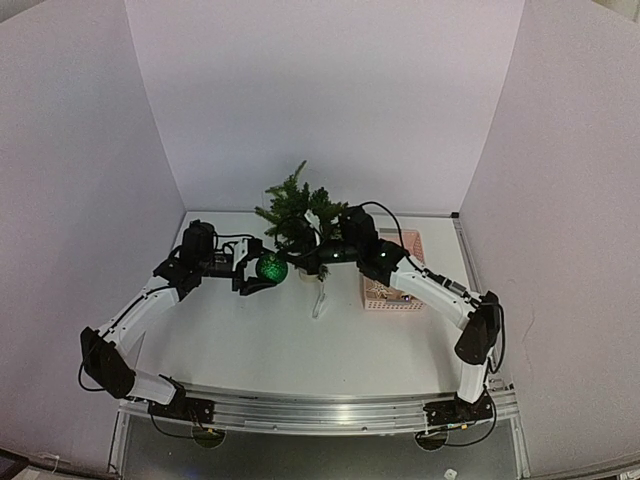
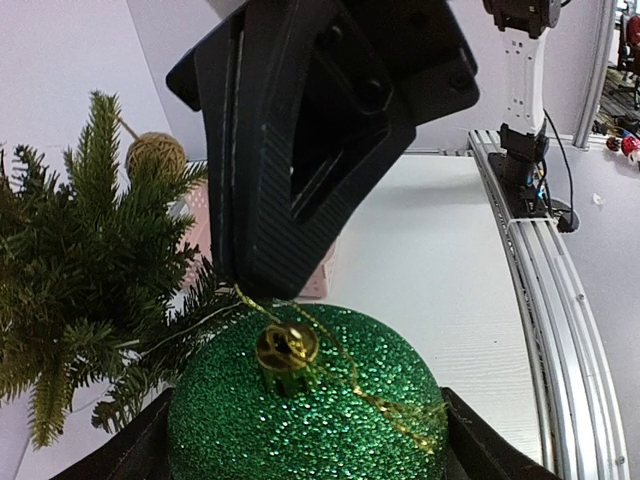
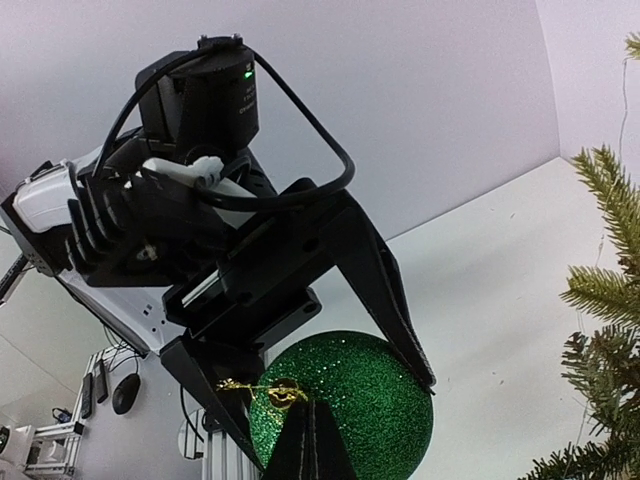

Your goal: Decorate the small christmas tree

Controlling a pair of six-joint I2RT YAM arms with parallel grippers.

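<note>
Holding a green glitter ball (image 3: 350, 400) in the left gripper (image 3: 320, 350), one finger (image 3: 390, 300) on each side, jaws spread wide and hugging it. Pointing the ball's gold cap (image 2: 285, 350) at the right gripper (image 2: 245, 280). Pinching the thin gold string (image 2: 370, 395) by that cap with the right gripper, jaws squeezed all the way together, tip right at the top of the ball. Meeting nose to nose above the table (image 1: 260, 340), left jaws facing right jaws, ball in between. Reaching in right beside the tree (image 1: 295, 210), dark green and bushy, standing just past both pairs of jaws on the far side, with its low branches close to the ball. Showing the tree's foot just below the right jaws in the top view. Showing a small straw-coloured ball (image 2: 155, 157) up on a branch, off to the side of the left jaws and higher than them. Stretching over a pink basket (image 1: 395, 290) with the right arm, back behind the right jaws, next to the tree.
</note>
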